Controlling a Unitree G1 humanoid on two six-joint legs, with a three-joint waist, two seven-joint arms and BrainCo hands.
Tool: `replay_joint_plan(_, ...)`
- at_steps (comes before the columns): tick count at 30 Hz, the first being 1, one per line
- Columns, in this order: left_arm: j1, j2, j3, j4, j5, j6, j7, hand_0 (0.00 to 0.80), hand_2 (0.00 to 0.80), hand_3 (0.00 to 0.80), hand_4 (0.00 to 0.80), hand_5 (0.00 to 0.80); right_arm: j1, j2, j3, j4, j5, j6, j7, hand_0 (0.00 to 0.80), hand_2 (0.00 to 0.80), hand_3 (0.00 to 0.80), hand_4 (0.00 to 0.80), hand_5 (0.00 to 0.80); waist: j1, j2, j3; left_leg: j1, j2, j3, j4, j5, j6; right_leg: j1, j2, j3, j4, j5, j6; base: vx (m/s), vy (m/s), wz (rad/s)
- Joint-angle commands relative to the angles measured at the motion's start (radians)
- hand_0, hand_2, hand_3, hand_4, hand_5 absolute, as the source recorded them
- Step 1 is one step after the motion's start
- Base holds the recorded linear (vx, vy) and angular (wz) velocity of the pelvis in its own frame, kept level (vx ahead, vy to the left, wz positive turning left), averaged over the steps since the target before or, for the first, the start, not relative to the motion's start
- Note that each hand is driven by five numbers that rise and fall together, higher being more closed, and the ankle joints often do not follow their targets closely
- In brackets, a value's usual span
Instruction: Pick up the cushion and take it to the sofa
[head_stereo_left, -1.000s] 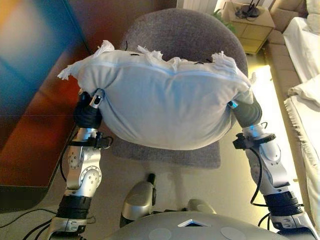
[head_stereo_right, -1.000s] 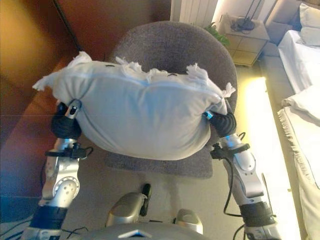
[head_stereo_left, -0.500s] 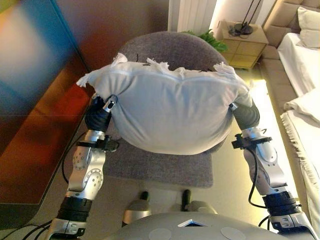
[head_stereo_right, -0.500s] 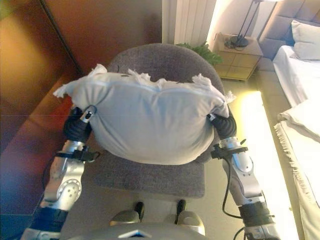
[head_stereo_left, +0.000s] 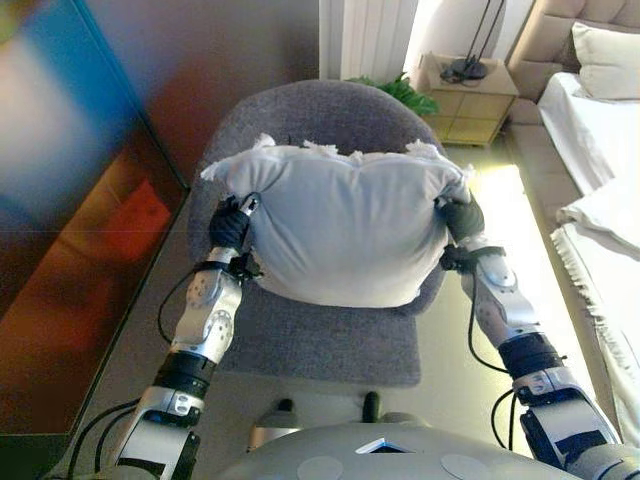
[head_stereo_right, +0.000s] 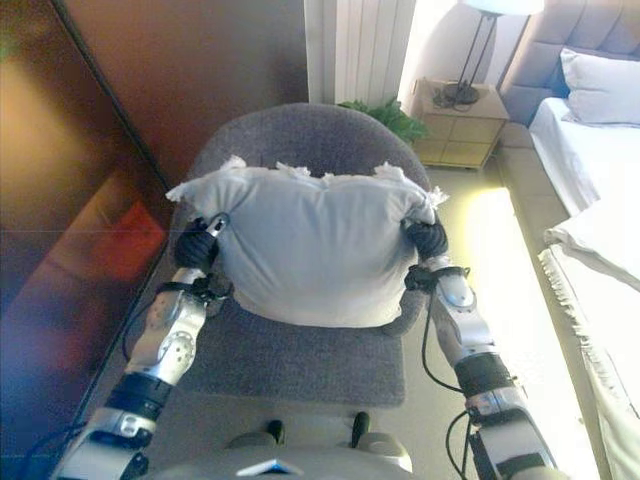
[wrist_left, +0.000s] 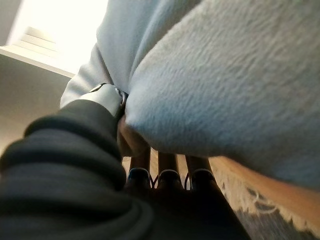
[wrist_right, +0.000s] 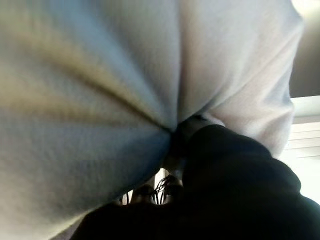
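A plump white cushion (head_stereo_left: 345, 230) with frayed top corners hangs over the grey upholstered chair (head_stereo_left: 330, 345), held between my two hands. My left hand (head_stereo_left: 228, 228) grips its left edge and my right hand (head_stereo_left: 462, 217) grips its right edge. In the left wrist view the cushion (wrist_left: 225, 75) bulges over my left hand (wrist_left: 60, 160), whose thumb presses into the cloth with the fingers underneath. In the right wrist view the cloth (wrist_right: 100, 90) puckers where my right hand (wrist_right: 235, 185) pinches it.
A dark glossy wall panel (head_stereo_left: 70, 200) runs along the left. Behind the chair stand a white radiator (head_stereo_left: 365, 35), a green plant (head_stereo_left: 390, 90) and a bedside cabinet (head_stereo_left: 468, 100) with a lamp (head_stereo_right: 470, 60). A bed with white linen (head_stereo_left: 600, 150) lies on the right.
The camera has shifted, showing more of the room behind. Both arms have stretched out, so the cushion now sits farther from my head, still gripped at both edges.
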Motion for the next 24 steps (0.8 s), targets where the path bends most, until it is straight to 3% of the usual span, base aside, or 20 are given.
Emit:
replay_joint_plan(1,-0.189,-0.062,-0.133,0.073,0.078,-0.060,-0.023,0.800,0.800,0.800,0.800,0.800,-0.146,0.056,0.054,0.010,-0.014,-0.034,0.032,0.800,0.800,0.800,0.800,0.800,-0.013,-0.019,-0.081,-0.025,-0.049,0.058,0.000,-0.038,0.053,0.026,-0.055,-0.022,0.003,-0.058,0.071,0.115,0.012,0.00)
replay_joint_plan(6,-0.300,-0.091,-0.182,0.198,0.092,-0.096,0.018,0.800,0.800,0.800,0.800,0.800,-0.255,0.067,0.124,0.150,-0.008,-0.024,-0.017,0.800,0.800,0.800,0.800,0.800,-0.012,-0.022,-0.051,-0.083,-0.044,0.065,0.008,-0.031,0.046,-0.037,-0.058,-0.012,0.003,-0.047,0.074,-0.068,0.004,-0.02)
replay_joint_plan(10,-0.515,-0.080,-0.199,0.354,0.060,-0.147,0.018,0.800,0.800,0.800,0.800,0.800,-0.474,0.090,0.168,0.291,0.019,-0.036,-0.059,0.800,0.800,0.800,0.800,0.800,-0.020,-0.036,0.049,-0.190,-0.041,0.065,0.024,-0.016,0.039,-0.139,-0.051,0.004,0.003,-0.026,0.071,-0.383,-0.055,-0.17)
replay_joint_plan(18,-0.740,-0.074,-0.236,0.612,0.075,-0.112,0.044,0.800,0.800,0.800,0.800,0.800,-0.701,0.083,0.198,0.521,0.057,-0.044,-0.038,0.800,0.800,0.800,0.800,0.800,-0.044,-0.040,0.154,-0.307,-0.040,0.054,0.051,0.009,0.029,-0.249,-0.043,0.022,0.018,-0.001,0.071,-0.138,-0.004,-0.01)
replay_joint_plan(24,-0.852,-0.070,-0.237,0.703,0.049,-0.131,0.089,0.800,0.800,0.800,0.800,0.800,-0.829,0.051,0.225,0.640,-0.005,-0.065,-0.046,0.800,0.800,0.800,0.800,0.800,-0.049,-0.037,0.209,-0.368,-0.042,0.041,0.046,0.037,0.021,-0.315,-0.047,0.028,0.033,0.015,0.079,-0.062,0.033,0.00)
